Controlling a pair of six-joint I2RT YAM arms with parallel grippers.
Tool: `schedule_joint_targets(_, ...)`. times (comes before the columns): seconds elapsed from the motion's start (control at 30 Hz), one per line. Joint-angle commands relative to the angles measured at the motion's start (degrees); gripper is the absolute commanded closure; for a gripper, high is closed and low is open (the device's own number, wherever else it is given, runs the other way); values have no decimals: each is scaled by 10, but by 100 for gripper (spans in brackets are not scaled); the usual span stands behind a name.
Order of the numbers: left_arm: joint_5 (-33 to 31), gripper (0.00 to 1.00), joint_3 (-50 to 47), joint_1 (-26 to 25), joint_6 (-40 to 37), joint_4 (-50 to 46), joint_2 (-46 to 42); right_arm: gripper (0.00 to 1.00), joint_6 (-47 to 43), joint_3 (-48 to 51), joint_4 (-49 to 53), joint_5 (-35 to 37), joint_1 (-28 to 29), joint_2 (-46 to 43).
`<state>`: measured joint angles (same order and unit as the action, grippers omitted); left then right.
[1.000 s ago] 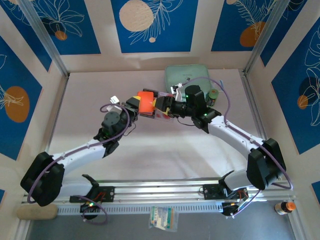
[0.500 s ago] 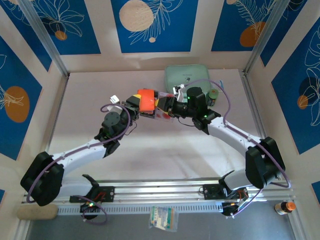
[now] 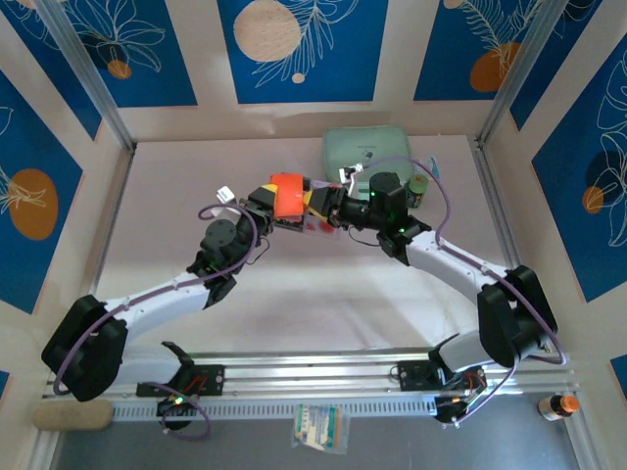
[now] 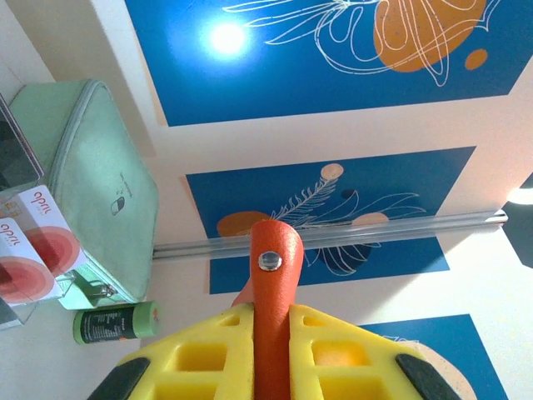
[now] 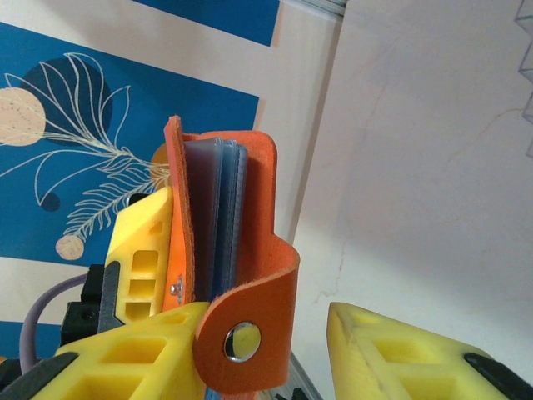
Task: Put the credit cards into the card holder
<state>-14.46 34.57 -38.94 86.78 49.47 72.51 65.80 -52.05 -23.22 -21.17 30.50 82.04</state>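
The holder (image 5: 250, 187) is up off the counter (image 3: 196, 166), held in the air between the two arms, toward the back of the workspace. The left pincer (image 4: 271, 346) is clamped on it, yellow fingers pressed to the orange leather on either side of the strap (image 4: 273, 267). The right pincer (image 5: 268, 342) stands apart. The snap end of the strap curls against the inside of one finger, but nothing is gripped. From the right wrist the holder's mouth gapes a little, its grey-clear sleeves (image 5: 218, 208) showing edge-on.

The cards (image 4: 29, 254) sit in a clear tray (image 4: 21, 310) just beside the green case (image 4: 92, 179). I can't see into the sleeves well enough to say whether any card is in yet.

The holder looks light and floppy, so I'd expect it to sag unless it is pinched near the fold, with the strap kept clear of the opening. The cards look thin, stiff and slick. They are best taken by one short edge, leaving most of the length free to slide in. The sleeves seem flimsy and would likely buckle under a crooked entry.
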Motion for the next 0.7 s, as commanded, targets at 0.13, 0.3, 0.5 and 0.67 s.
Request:
schedule_joint_targets(0.13, -2, 100, 19, -10, 8, 38, 3, 61, 41, 13, -77, -38, -1, 24)
schedule_joint_targets(0.3, -2, 100, 19, -11, 8, 39, 3, 64, 45, 12, -95, -49, 1, 27)
schedule_joint_targets(0.5, -1, 100, 19, -13, 8, 39, 5, 63, 46, 11, -113, -63, 5, 22)
schedule_joint_targets(0.67, -1, 100, 19, -15, 7, 40, 8, 63, 50, 12, -124, -67, 7, 17)
